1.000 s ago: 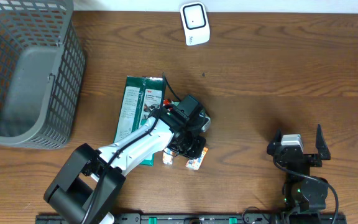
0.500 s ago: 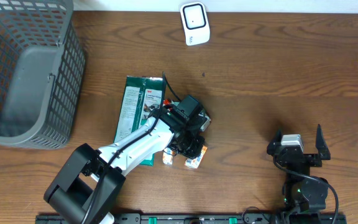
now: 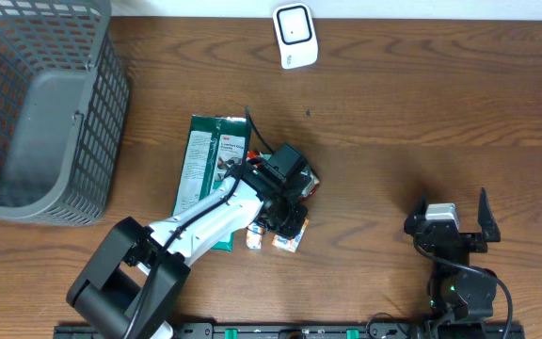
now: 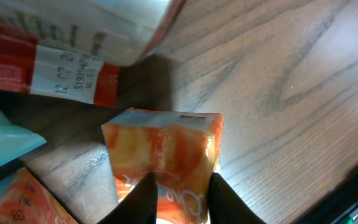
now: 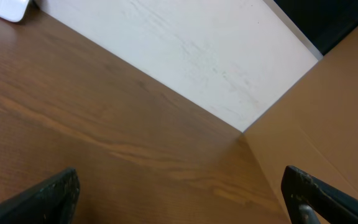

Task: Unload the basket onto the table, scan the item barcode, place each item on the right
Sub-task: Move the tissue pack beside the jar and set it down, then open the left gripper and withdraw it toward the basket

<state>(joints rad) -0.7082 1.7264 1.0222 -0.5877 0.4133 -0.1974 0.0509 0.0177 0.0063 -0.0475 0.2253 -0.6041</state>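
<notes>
Just left of the left gripper's (image 4: 179,196) jaws lies a green packet (image 3: 210,160). Beneath the fingertips sits the small orange carton (image 4: 163,143), reaching out past the left finger; whether they touch it or stand loose I cannot tell. Best to centre it, clamp squarely on the flat faces, lift clear of the red-and-white pack (image 4: 42,71), then turn the barcode toward the white scanner (image 3: 294,36) beyond. Far right, the right gripper (image 5: 188,205) gapes wide, holding nothing.

Showed smooth, matt wood grain on the table (image 3: 422,113); gleamed as glossy printed card on the orange carton (image 4: 166,149); looked like dull grey moulded plastic on the basket (image 3: 111,104).
</notes>
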